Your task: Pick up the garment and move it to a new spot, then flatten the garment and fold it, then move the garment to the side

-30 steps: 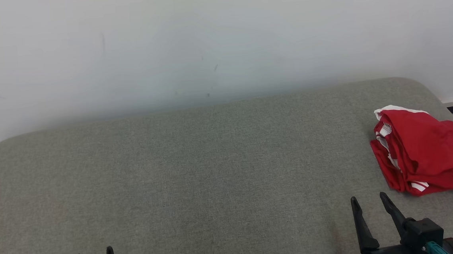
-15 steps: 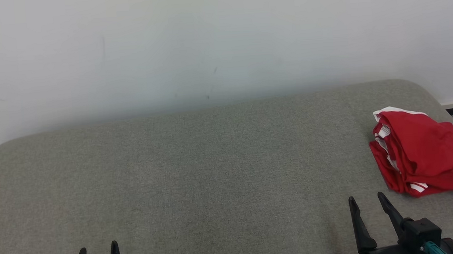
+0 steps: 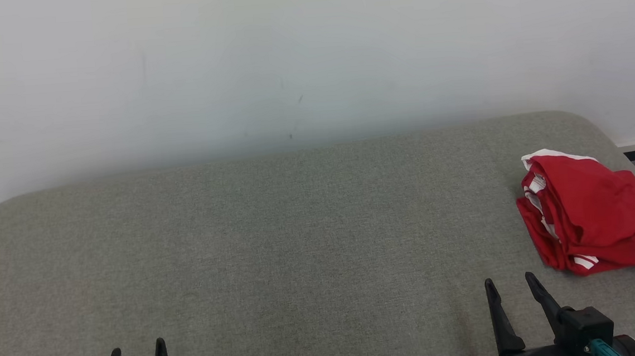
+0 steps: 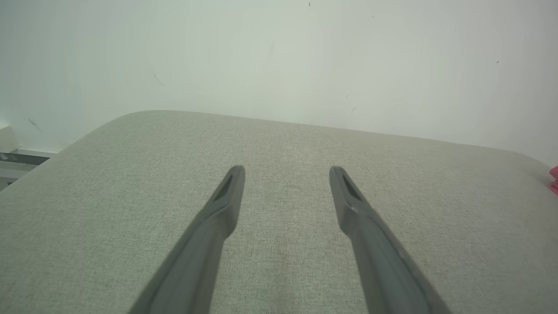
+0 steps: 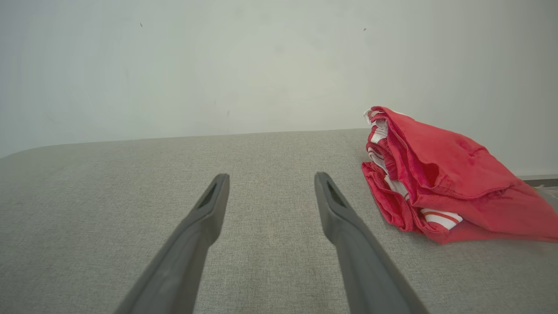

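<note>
The red garment [image 3: 594,212] lies in a loose pile of layers at the right end of the grey cushion [image 3: 299,229], close to its edge. The right hand [image 3: 509,279] is near it but not touching. Its fingers are apart and hold nothing. The left hand [image 3: 137,347] is far off at the other end, with its fingers apart and empty too.

This could be the garment waiting to be picked up. Or it could be folded and put to the side. I can't tell which. Either way, a hand near the pile should go slowly, because a bump could push the garment off the end.
</note>
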You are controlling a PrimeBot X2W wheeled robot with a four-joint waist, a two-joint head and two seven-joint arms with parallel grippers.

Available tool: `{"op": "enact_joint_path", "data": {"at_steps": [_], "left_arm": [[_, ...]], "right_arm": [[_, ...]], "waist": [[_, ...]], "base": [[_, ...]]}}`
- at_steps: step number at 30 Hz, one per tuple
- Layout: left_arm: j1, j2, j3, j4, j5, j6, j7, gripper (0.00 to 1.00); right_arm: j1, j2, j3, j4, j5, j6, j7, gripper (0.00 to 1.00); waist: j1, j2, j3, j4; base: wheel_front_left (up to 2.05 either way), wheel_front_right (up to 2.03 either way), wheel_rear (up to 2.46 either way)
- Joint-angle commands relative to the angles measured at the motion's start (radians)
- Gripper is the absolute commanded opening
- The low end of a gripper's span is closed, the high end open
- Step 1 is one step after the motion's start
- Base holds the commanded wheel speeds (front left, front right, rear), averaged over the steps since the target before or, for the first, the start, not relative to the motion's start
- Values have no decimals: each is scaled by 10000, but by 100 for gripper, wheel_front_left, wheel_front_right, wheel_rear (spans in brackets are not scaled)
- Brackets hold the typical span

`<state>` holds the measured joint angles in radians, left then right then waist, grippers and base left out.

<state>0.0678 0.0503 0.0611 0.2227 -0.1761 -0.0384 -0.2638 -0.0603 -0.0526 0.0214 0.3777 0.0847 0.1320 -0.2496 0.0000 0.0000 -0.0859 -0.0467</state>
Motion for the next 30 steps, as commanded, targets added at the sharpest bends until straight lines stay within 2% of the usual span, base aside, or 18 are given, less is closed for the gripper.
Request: {"op": "enact_joint_path", "data": {"at_steps": [1,13,14,20,30], "left_arm": [[-66,4,4,4,22,12,-2,100],[-75,4,3,56,-69,75,-2,100],[-34,0,-19,50,-27,34,3,0],[206,-84,-16,579,-130,21,121,0],[-101,-70,82,550,-2073,-110,644,0]], "right_arm": [[6,25,4,17,-24,-31,-4,100],[-123,31,182,209,45,-31,70,100],[-53,8,175,210,-4,0,42,0],[328,14,147,708,107,2,99,0],[187,15,-82,438,2179,0,604,0]], "waist": [[0,0,8,3],[0,0,27,2],[1,0,27,5],[0,0,34,6],[0,0,102,43]], "base": [[0,0,0],[0,0,0],[0,0,0],[0,0,0],[0,0,0]]}}
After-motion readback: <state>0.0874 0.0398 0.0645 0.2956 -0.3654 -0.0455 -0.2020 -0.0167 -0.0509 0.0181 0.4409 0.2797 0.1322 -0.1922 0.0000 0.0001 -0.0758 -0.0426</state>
